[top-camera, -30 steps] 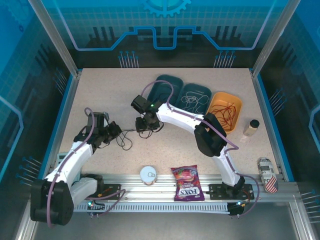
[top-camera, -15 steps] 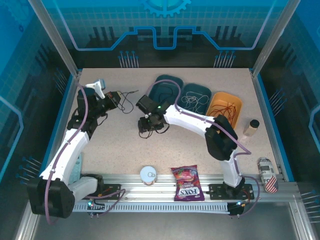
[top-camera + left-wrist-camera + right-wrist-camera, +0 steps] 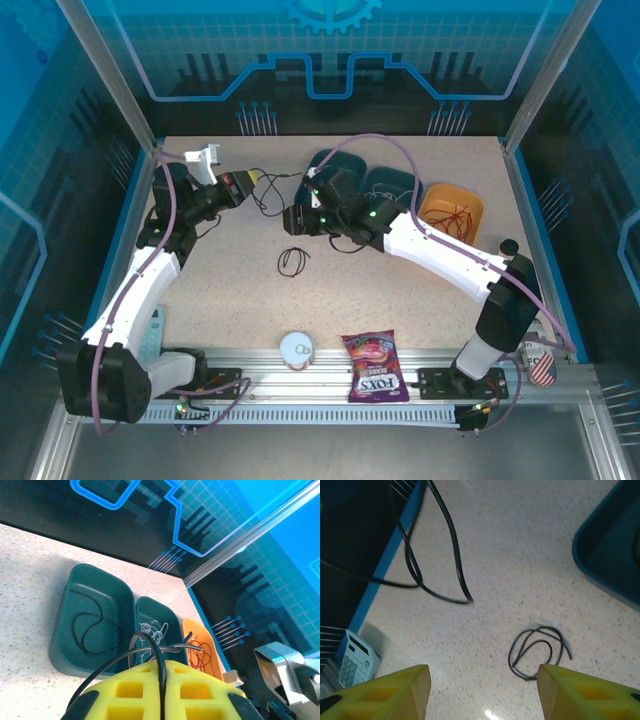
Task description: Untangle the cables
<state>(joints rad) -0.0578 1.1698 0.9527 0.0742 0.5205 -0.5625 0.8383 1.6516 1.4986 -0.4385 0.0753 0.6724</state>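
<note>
Black cable (image 3: 262,192) dangling in loops left of teal tray (image 3: 62,630), clamped in left gripper (image 3: 252,180); small black coil (image 3: 293,261) lying before tray, right gripper (image 3: 297,220), down on it a moment ago, now raised, jaws apart.

Legible print, one item.

Snack bag (image 3: 370,366), purple and red, at the near edge of the worktop (image 3: 230,290): brand "FOX'S" in large white letters on a dark band. In the top view the letters appear upright. The finer print on this bag is too small to read.

Can (image 3: 537,362), near right corner: stars-and-stripes pattern, with no lettering that can be made out.

Calculator (image 3: 351,664), right wrist view, at the left edge of the worktop: the key grid is visible, but the key legends are blurred and cannot be read.

No other readable text, numbers or signs.
</note>
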